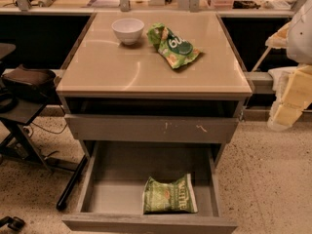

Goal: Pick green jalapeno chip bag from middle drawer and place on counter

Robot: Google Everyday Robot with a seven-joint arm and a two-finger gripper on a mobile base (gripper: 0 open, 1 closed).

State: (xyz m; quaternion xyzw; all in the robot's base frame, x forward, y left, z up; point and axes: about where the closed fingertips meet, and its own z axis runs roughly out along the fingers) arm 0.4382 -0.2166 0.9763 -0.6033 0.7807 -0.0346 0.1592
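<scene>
The green jalapeno chip bag [169,195] lies flat in the open middle drawer [114,191], toward its front right, white end band to the right. The drawer is pulled out low at the front of the cabinet. The glossy beige counter [122,69] tops the cabinet above it. My gripper [285,112] is a pale cream assembly at the far right edge, beside the cabinet above the height of the counter. It is well above and to the right of the bag and touches nothing.
On the counter stand a white bowl [128,29] and a brighter green bag with a round logo [174,45]. A scratched grey drawer front [151,128] is shut above the open drawer. A dark bag on a black stand [28,81] is at the left.
</scene>
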